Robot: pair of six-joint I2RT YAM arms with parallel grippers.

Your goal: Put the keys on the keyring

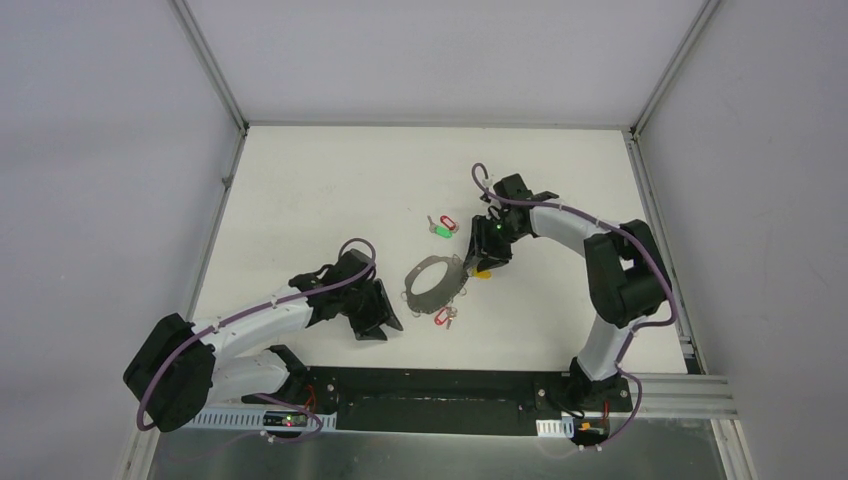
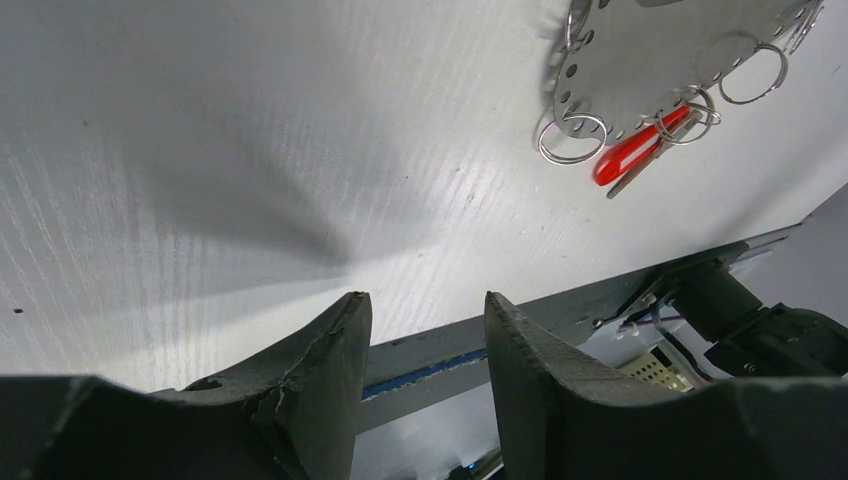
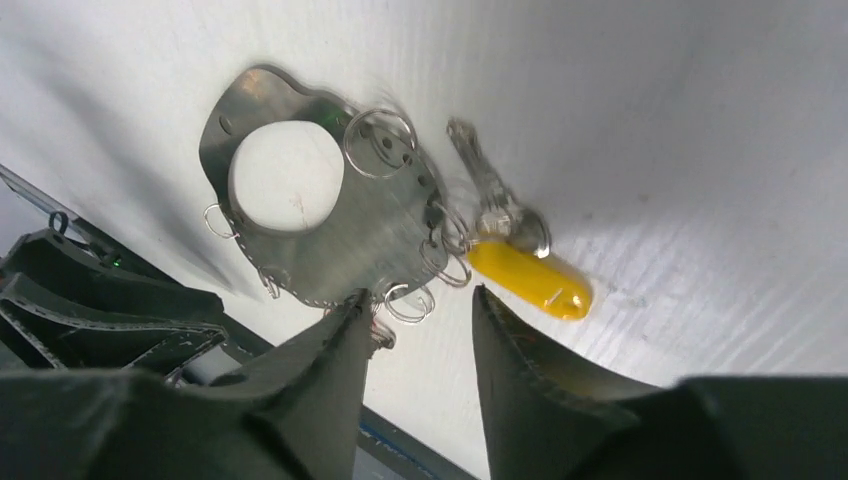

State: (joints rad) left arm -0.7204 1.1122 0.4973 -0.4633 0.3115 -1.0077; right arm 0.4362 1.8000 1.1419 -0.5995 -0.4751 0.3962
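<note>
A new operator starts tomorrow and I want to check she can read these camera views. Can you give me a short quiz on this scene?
1. True or false: the left gripper is clamped on a key.
2. In the right wrist view, which tag colour lies just past the right gripper, beside the keyring? A red, B yellow, C green.
3. In the top view, which tag colours does the pair of keys have that lies beyond the keyring, apart from it?
Key: 1 false, its jaws stand open on nothing. 2 B, the yellow-tagged key. 3 green and red.
</note>
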